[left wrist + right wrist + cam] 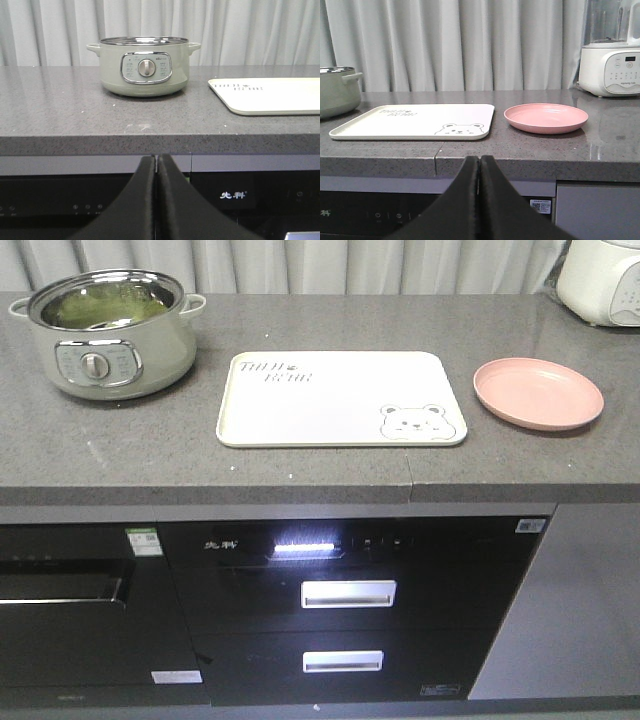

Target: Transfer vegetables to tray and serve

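The vegetables show as green leaf inside the pale green electric pot at the counter's back left. The cream-white tray with the bear drawing lies bare at the counter's middle. Neither gripper appears in the front view. In the left wrist view my left gripper is shut with nothing in it, held above the counter's height in front of its edge and facing the pot, with the tray to its right. My right gripper is also shut and holds nothing, above the counter's height in front of it, between the tray and a pink plate.
A round pink plate sits right of the tray, also seen in the right wrist view. A white kitchen appliance stands at the back right corner. Black built-in appliances with drawer handles fill the front under the counter.
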